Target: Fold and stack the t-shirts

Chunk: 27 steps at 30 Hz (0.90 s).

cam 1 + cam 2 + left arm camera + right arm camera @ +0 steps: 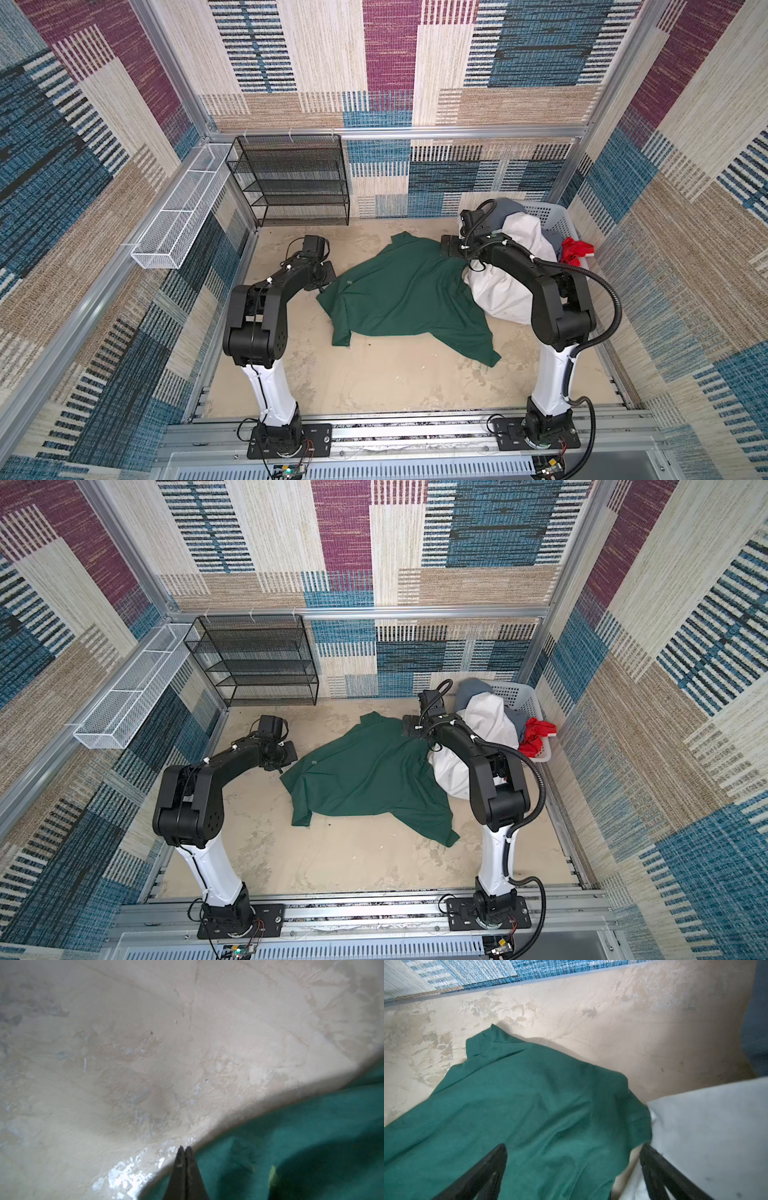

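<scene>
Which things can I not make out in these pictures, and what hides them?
- Left gripper: shut at the green shirt's edge; pinched cloth unclear, left wrist view blurred.
- Basket bottom: covered by the white shirt in both top views.
- Red shirt: marks too small in a top view.

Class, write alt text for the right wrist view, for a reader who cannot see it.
A dark green t-shirt lies rumpled on a beige table, under the wide-open right claw, whose two black tips frame it. A white garment lies against the shirt's edge, and a patterned wall runs behind the table.
</scene>
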Each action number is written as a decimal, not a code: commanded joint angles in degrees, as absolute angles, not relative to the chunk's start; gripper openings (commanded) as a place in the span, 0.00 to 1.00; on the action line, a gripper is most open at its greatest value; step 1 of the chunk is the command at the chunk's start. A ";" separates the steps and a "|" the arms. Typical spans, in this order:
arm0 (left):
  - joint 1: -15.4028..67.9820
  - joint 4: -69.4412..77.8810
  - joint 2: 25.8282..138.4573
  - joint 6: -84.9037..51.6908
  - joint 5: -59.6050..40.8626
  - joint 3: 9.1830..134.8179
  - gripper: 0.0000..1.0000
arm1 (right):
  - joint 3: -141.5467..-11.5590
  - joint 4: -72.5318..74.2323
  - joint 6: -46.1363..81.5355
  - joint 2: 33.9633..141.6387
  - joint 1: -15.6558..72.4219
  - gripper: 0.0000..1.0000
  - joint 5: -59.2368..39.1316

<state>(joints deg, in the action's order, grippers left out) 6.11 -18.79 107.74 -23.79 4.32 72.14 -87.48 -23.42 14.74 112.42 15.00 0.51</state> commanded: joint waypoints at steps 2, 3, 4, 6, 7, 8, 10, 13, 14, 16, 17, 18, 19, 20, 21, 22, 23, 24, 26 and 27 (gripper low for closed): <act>6.06 -18.03 103.69 -25.74 4.33 67.05 0.33 | -82.39 -21.19 15.59 106.35 17.34 0.99 -0.94; 6.05 -17.22 102.66 -26.33 3.75 65.35 0.41 | -81.18 -21.18 15.72 105.06 18.59 0.98 -1.28; 6.06 -16.41 101.69 -26.76 2.91 63.72 0.49 | -79.96 -21.26 15.71 103.82 20.21 0.98 -1.61; 6.06 -15.32 100.28 -27.66 1.90 61.39 0.51 | -77.92 -21.45 16.23 101.87 22.88 0.98 -2.05; 6.06 -14.34 99.82 -28.11 1.54 60.26 0.51 | -76.61 -21.15 16.75 100.69 23.90 0.98 -3.00; 6.05 -13.63 99.68 -28.41 1.46 59.46 0.51 | -75.22 -20.74 17.42 99.63 24.53 0.99 -4.23; 6.06 -13.47 100.47 -28.33 1.48 59.23 0.52 | -72.60 -19.24 18.60 97.32 25.28 0.99 -6.57; 6.06 -14.59 102.79 -27.90 1.32 60.27 0.42 | -69.99 -18.33 19.93 94.62 25.49 0.99 -7.21; 6.05 -14.44 103.38 -27.95 1.10 60.36 0.39 | -69.05 -18.00 20.26 93.95 25.47 0.99 -7.19; 6.06 -14.06 104.21 -28.19 0.61 60.33 0.27 | -67.68 -17.36 20.63 93.02 25.52 0.99 -7.82; 6.06 -13.78 104.54 -28.20 0.44 60.45 0.21 | -67.23 -17.19 20.74 92.86 25.54 0.99 -8.46; 6.06 -13.61 104.72 -28.03 0.33 60.71 0.12 | -66.66 -17.04 21.27 92.74 25.59 0.99 -9.08; 6.06 -13.82 104.85 -27.66 0.36 61.33 0.05 | -66.01 -16.65 21.92 92.64 25.77 0.99 -9.67; 6.06 -14.39 104.94 -27.27 0.73 62.03 0.00 | -65.30 -15.89 22.15 92.49 26.13 0.98 -10.66; 6.04 -15.04 104.87 -26.71 1.23 63.08 0.00 | -64.74 -15.33 22.45 92.46 26.67 0.99 -11.60; 6.06 -15.64 104.69 -26.17 1.68 64.04 0.00 | -64.69 -15.44 22.67 92.52 27.33 0.99 -11.88; 6.02 -16.05 104.30 -25.80 2.18 64.86 0.00 | -64.73 -15.48 22.85 92.58 28.10 0.98 -12.05; 6.06 -16.23 103.71 -25.54 2.56 65.90 0.00 | -64.68 -15.53 23.15 92.64 28.98 0.99 -12.12; 6.06 -16.63 102.52 -25.05 3.21 67.79 0.00 | -64.29 -14.81 24.09 92.55 30.41 0.99 -12.64; 6.05 -16.79 101.86 -24.73 3.88 68.88 0.00 | -63.98 -14.13 24.50 92.55 31.04 0.99 -13.28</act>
<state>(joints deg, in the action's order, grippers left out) 6.02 -15.92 103.33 -26.65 1.76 66.52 -64.42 -17.19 22.48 92.97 29.91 -11.16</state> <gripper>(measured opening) 0.071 0.985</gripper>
